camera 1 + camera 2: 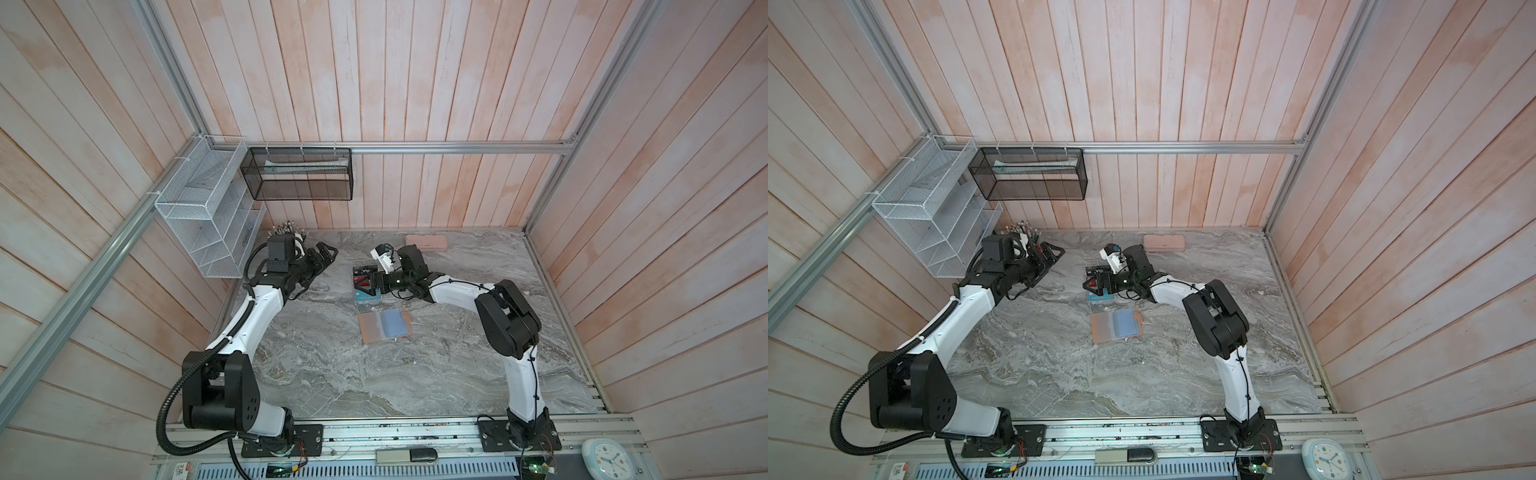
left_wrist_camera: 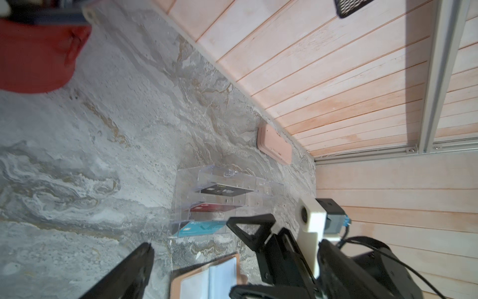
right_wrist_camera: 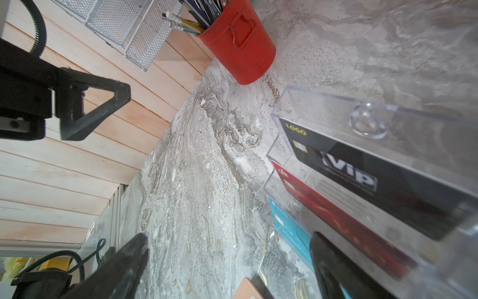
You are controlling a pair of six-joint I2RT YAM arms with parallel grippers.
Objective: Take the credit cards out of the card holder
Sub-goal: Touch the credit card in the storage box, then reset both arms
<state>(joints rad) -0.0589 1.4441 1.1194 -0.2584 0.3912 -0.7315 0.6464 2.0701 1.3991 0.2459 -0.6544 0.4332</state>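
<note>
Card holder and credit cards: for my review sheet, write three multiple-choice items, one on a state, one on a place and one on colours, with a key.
1. The card holder is:
A) snapped shut
B) lying open
C) standing on edge

2. The credit cards sit:
A) in the card holder's sleeves
B) in the clear rack's slots
C) stacked in one pile

3. The cards' colours are:
A) black, red, teal
B) green, white, black
C) all red

Key:
1 B, in both top views it lies spread flat with its blue-grey sleeves facing up.
2 B, each card leans in its own slot of the rack.
3 A, the right wrist view shows all three faces.
</note>
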